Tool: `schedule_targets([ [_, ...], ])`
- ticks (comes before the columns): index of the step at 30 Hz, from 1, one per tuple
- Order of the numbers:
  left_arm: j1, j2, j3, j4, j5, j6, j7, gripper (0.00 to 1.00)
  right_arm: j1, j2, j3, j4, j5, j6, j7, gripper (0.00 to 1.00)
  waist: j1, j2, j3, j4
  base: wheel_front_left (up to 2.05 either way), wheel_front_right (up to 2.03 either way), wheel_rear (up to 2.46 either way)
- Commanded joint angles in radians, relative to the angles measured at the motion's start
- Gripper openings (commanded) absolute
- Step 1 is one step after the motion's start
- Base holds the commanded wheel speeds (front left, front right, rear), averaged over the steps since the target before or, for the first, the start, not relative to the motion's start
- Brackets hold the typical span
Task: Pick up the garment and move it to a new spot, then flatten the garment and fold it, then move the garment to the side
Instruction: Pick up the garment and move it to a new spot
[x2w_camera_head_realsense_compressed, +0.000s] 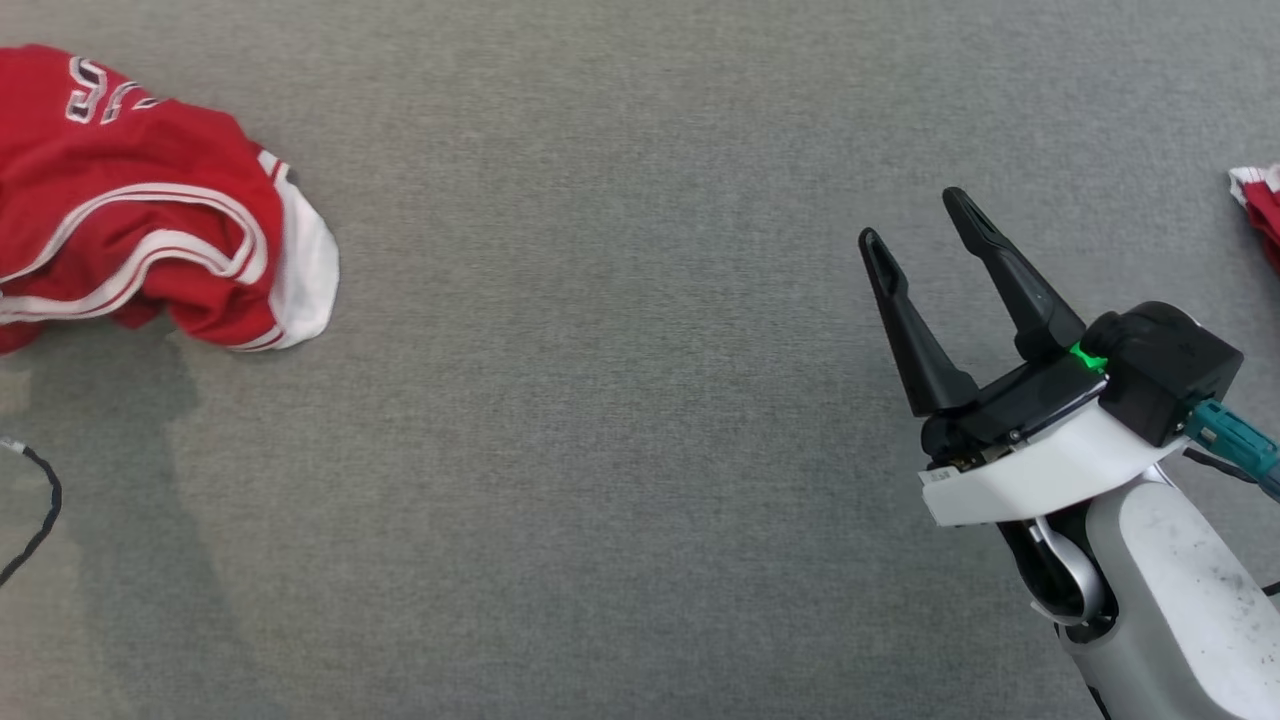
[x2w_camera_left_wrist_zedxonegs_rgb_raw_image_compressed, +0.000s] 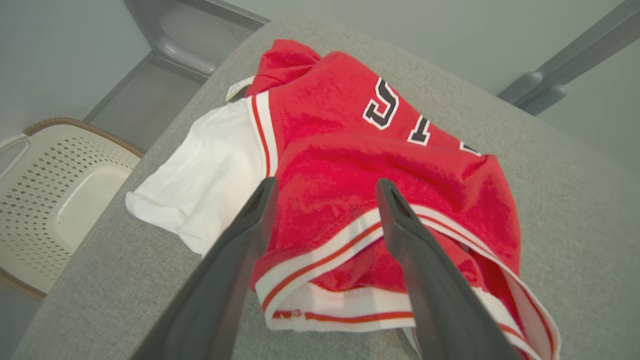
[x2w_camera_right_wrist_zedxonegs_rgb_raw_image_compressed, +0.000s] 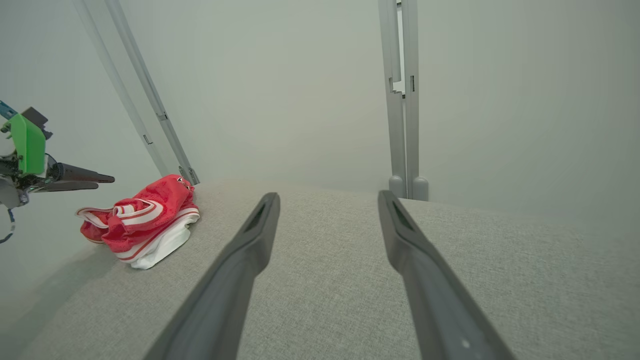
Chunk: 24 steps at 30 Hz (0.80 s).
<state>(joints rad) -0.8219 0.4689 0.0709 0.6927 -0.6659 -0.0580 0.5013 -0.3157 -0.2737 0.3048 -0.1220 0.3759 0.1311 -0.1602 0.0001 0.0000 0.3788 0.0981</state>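
On the grey table (x2w_camera_head_realsense_compressed: 640, 420) your garment (x2w_camera_head_realsense_compressed: 150, 240) lies crumpled at the far left, unflattened and unfolded, so nearly everything is left: your left gripper (x2w_camera_left_wrist_zedxonegs_rgb_raw_image_compressed: 326, 185) hangs wide open and empty over it, seemingly not touching, while the right gripper (x2w_camera_head_realsense_compressed: 912, 215) sits open, empty, well apart.

garment (x2w_camera_head_realsense_compressed: 130, 200): red jersey, white trim, dark lettering | state: crumpled heap, unfolded | place: far-left corner of grey counter (x2w_camera_head_realsense_compressed: 620, 400), by its left edge

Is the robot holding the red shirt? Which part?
No, nothing is held. The left gripper hovers open above the red garment, and the right gripper is open over the grey surface.
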Motion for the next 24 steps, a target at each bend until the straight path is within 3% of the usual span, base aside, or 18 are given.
schedule_targets([
  [1, -0.006, 0.013, -0.004, 0.038, 0.012, -0.007, 0.005, 1.0, -0.018, 0.004, 0.003, 0.002, -0.001, -0.001, -0.009, 1.0, -0.0001, 0.0, 0.09, -0.107, 0.0, 0.0, 0.0],
  [13, 0.108, -0.059, -0.059, 0.247, -0.016, -0.059, -0.006, 1.0, -0.002, 0.015, 0.004, 0.034, -0.003, -0.001, -0.024, 1.0, -0.0001, 0.0, 0.069, -0.138, 0.0, 0.0, 0.0],
  [14, 0.109, -0.062, -0.07, 0.251, -0.011, -0.062, -0.008, 0.64, -0.001, 0.014, 0.005, 0.035, -0.005, -0.001, -0.022, 1.0, -0.0001, 0.0, 0.063, -0.134, 0.0, 0.0, 0.0],
  [15, 0.107, -0.061, -0.081, 0.248, -0.005, -0.065, -0.015, 0.41, 0.0, 0.013, 0.005, 0.037, -0.006, -0.001, -0.022, 1.0, -0.0001, 0.0, 0.057, -0.131, 0.0, 0.0, 0.0],
  [16, 0.101, -0.055, -0.088, 0.242, -0.003, -0.068, -0.029, 0.0, 0.002, 0.012, 0.006, 0.039, -0.006, -0.001, -0.022, 1.0, -0.0001, 0.0, 0.048, -0.127, 0.0, 0.0, 0.0],
  [24, 0.05, 0.019, -0.195, 0.078, 0.005, -0.073, -0.107, 0.0, 0.037, 0.018, 0.009, 0.073, 0.014, -0.001, -0.043, 1.0, -0.0001, 0.0, -0.08, -0.107, 0.0, 0.0, 0.0],
])
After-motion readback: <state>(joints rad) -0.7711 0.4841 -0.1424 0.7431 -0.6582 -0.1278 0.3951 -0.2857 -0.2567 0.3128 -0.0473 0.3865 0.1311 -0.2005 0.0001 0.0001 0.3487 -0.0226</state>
